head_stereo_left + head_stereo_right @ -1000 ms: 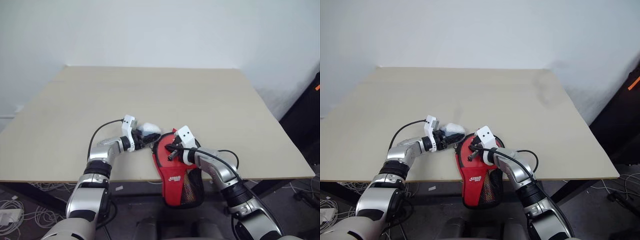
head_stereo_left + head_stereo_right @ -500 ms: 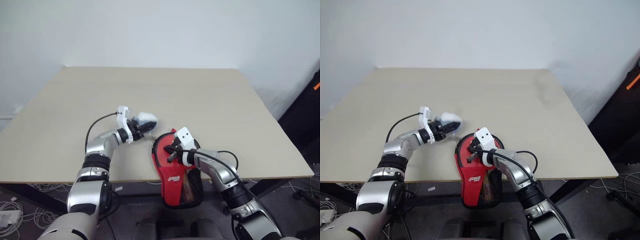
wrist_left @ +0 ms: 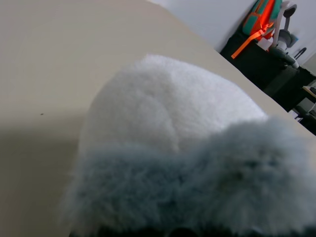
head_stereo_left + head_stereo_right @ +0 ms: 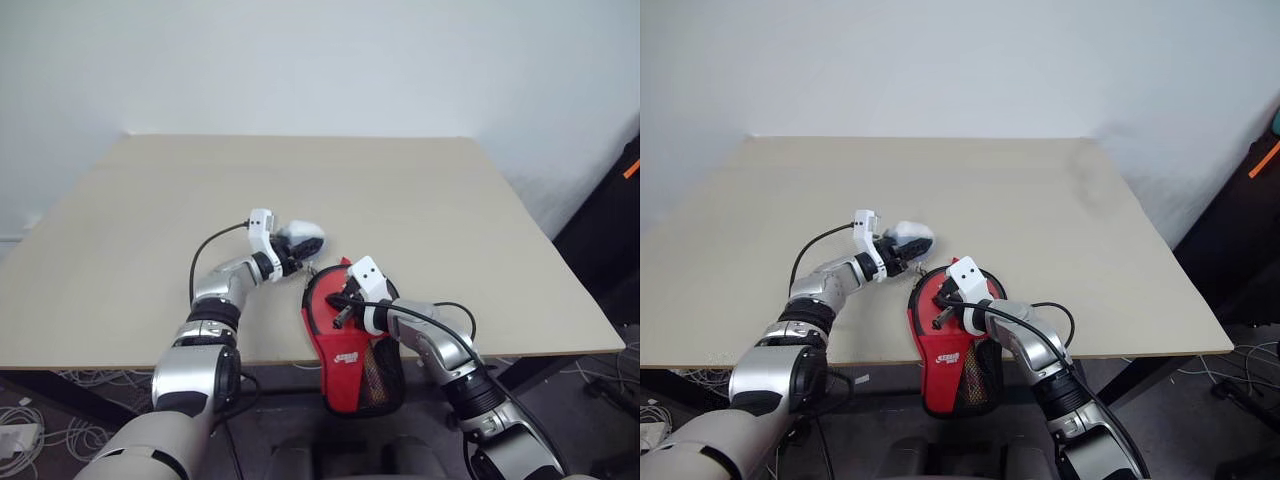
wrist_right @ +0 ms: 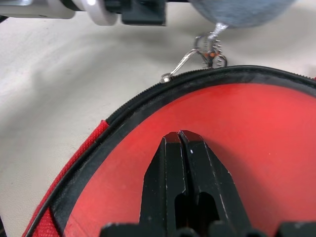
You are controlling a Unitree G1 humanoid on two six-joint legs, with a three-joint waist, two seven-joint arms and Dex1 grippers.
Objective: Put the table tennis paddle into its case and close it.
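One small white logo, unreadable, on the red case (image 4: 352,352); right gripper (image 5: 180,138) pressed together, left gripper (image 4: 291,258) pinching a fluffy pompom (image 3: 173,163)

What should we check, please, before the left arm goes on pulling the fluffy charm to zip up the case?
1. Left gripper shut on the white fluffy charm: ok.
2. Charm's metal clasp joined to the zipper on the case: ok, it reaches the case's rim.
3. Right gripper, fingers shut, pressing on the case's red face: ok.
4. Case on the table: not ok, its lower part hangs over the near edge.
5. Paddle inside: cannot tell.
6. Zipper fully closed: cannot tell.
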